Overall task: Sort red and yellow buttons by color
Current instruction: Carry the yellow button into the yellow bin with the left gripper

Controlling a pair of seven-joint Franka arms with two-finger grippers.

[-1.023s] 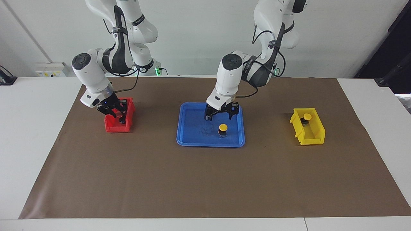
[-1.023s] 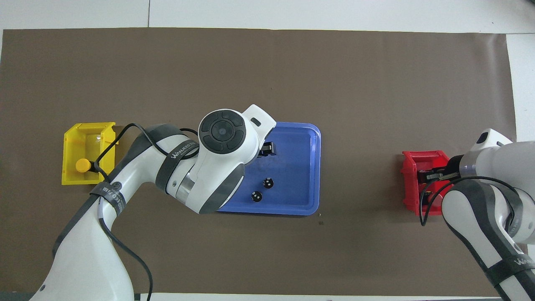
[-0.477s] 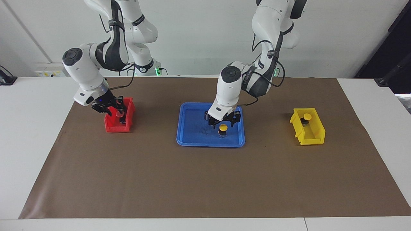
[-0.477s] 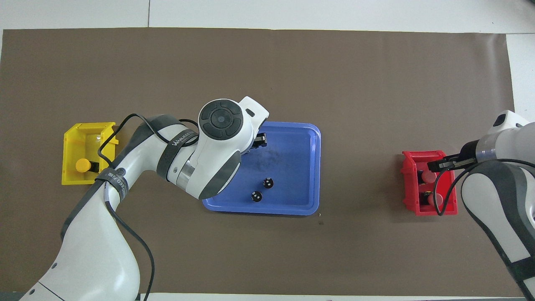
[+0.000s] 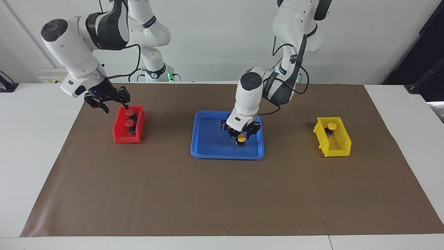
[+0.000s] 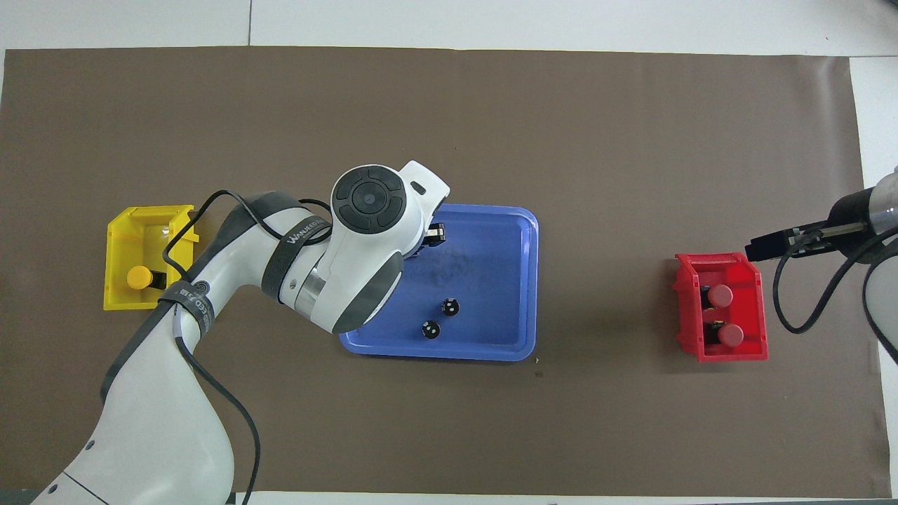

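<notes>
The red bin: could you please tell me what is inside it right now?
Two red buttons sit inside the red bin, both caps visible. Their blocks are mostly covered by the caps.

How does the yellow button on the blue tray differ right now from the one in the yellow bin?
The yellow button on the blue tray stands upright, cap on top; the yellow button in the yellow bin also stands upright.

The tray button sits between the fingers of the left gripper; the bin button has no gripper near it.

The tray button is not yet sorted; the bin button already lies in the yellow bin.

Both have a round yellow cap on a dark base.
</notes>
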